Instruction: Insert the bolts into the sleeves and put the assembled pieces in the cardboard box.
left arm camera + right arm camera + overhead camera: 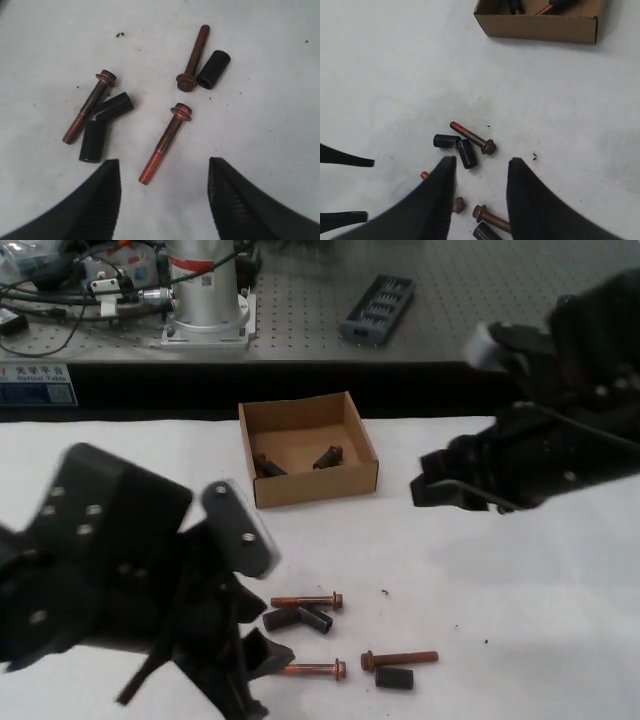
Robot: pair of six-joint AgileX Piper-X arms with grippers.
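Three loose bolts on white table (530,620). Over middle bolt (165,145), left pincer (164,167) spread wide, empty. Second bolt (89,106) lies against two black sleeves (114,106); third bolt (194,57) just beside another sleeve (214,69). Off to the right of the cluster, right pincer (482,162) also agape, nothing held. Behind them, cardboard box (300,492), two assembled pieces (328,456) inside.

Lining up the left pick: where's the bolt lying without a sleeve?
In the left wrist view, the lone bolt lies ahead of the open left gripper, between two sleeves and a bolt-sleeve pair.
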